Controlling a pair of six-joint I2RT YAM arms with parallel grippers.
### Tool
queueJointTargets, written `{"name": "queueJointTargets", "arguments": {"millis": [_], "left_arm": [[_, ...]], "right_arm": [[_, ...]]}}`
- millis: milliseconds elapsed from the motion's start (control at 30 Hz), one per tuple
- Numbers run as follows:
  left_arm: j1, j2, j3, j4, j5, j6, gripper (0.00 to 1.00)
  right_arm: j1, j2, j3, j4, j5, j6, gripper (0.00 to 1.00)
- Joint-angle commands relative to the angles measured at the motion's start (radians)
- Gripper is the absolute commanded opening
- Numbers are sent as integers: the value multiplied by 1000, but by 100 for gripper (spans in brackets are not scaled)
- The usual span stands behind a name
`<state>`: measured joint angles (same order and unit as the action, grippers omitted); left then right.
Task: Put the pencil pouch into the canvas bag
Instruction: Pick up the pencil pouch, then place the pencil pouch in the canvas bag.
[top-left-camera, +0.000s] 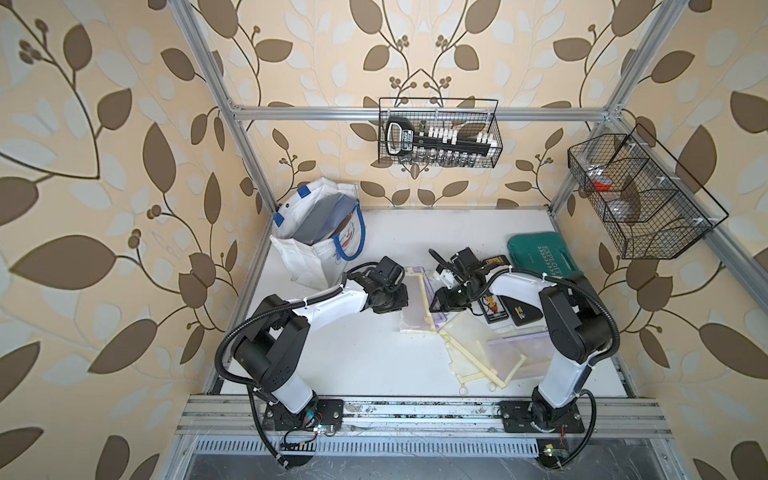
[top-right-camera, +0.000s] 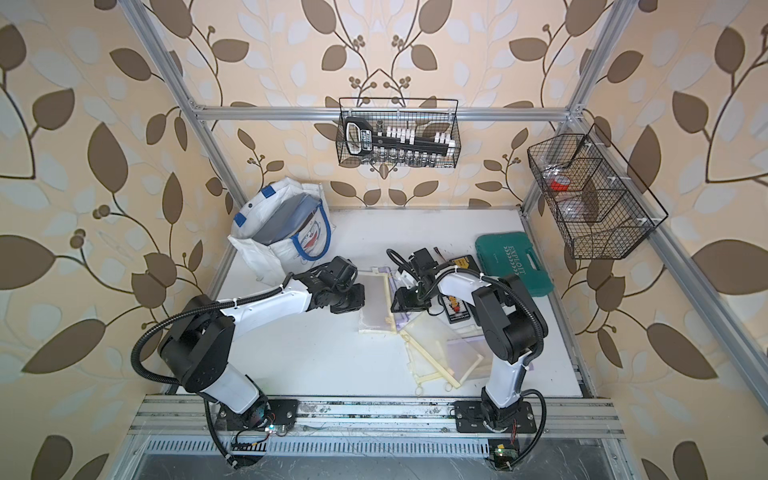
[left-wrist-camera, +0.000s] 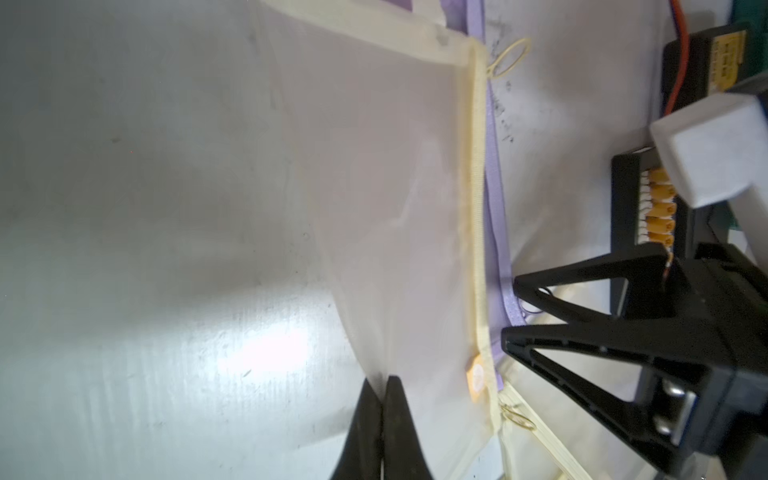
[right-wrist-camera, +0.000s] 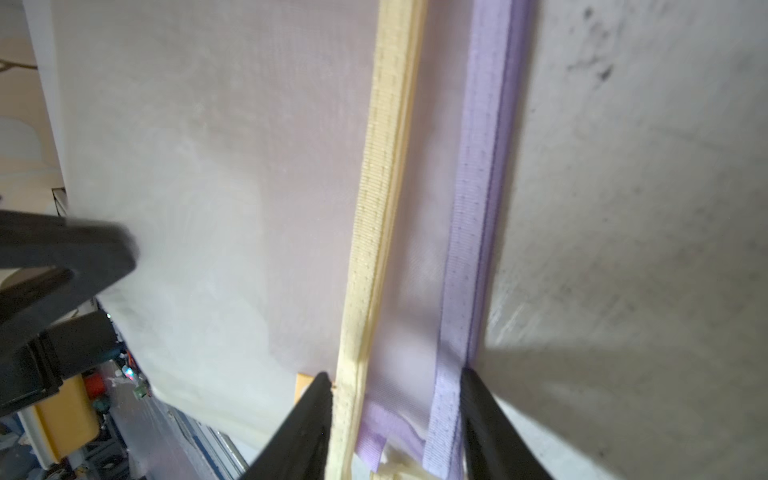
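**Asker:** Two black fingertips (left-wrist-camera: 401, 419) sat closest to the lens in the left wrist view. What state were they in?

**Describer:** They belonged to the left gripper (left-wrist-camera: 379, 384). They were pressed tight together, pinching the sheer edge of the pencil pouch (left-wrist-camera: 395, 187). That pouch was see-through mesh with a cream zip band.

**Asker:** Where was that pouch, measured from the canvas bag (top-left-camera: 291, 249)?

**Describer:** In both top views it lay on the white table (top-left-camera: 353, 357), outside the bag. It was near the bag's printed side, off to the robot's right of it, and closer to the arm bases than the bag was. The bag stood upright with its mouth open, and a blue rope handle drooped over its front.

**Asker:** And the right gripper (right-wrist-camera: 395, 374)?

**Describer:** Its fingers were spread apart, gripping nothing. They straddled the cream zip band and the lilac band of a second pouch (right-wrist-camera: 469, 208) lying underneath. I could not tell whether they touched either band. This was the pouch's edge farthest from the bag, while the left gripper held the edge nearest it.

**Asker:** What else lay around?

**Describer:** More mesh pouches (top-left-camera: 465, 338) overlapped farther from the bag, toward the right arm's base. A teal case (top-left-camera: 540, 255) lay well apart from the bag, across the table.
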<state>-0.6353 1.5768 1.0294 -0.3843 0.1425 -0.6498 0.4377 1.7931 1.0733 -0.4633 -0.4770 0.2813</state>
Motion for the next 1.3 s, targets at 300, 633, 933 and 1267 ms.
{"name": "queueJointTargets", "arguments": {"millis": [300, 633, 933, 1267], "left_arm": [[-2, -187, 420, -353, -168, 501, 0], [220, -143, 838, -441, -409, 789, 0], [388, -33, 934, -302, -670, 1093, 0], [431, 67, 656, 62, -900, 1480, 0]], "right_arm": [[-54, -209, 113, -152, 17, 0, 92], [-49, -211, 258, -203, 2, 23, 99], [-50, -229, 299, -224, -3, 21, 99], [-50, -210, 326, -216, -14, 31, 99]]}}
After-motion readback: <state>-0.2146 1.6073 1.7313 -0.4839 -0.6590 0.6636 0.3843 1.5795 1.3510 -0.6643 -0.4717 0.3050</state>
